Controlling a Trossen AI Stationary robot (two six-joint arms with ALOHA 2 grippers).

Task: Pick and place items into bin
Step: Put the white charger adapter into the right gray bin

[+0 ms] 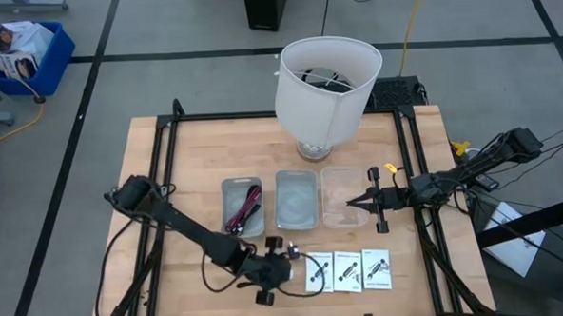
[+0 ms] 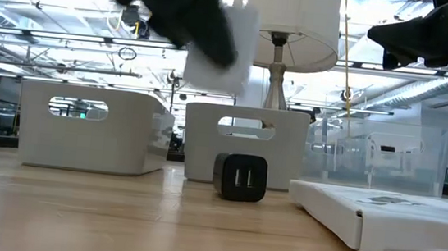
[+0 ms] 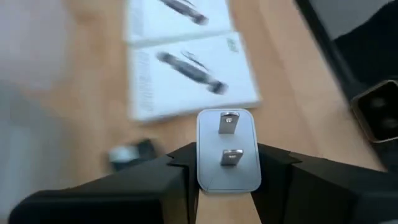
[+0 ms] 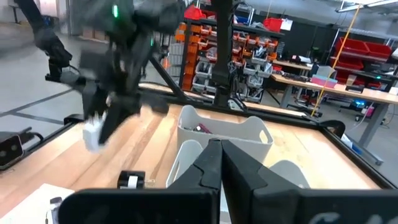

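white two-pronged plug block [image 3: 227,149] sits clamped in the left gripper [image 3: 227,163] jaws above the wooden tabletop [image 1: 172,277]; right gripper [image 1: 352,204] jaws closed, empty

No legible text; print on card packets [image 1: 348,270] unreadable.

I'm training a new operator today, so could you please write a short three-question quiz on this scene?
1. True or false: the left gripper holds a white block.
2. Which bin holds the cables: A left, B middle, C right?
3. Fill in: the black cube sits on the ____.

Key: 1 true; 2 A; 3 table. The right gripper waits shut over the right bin.
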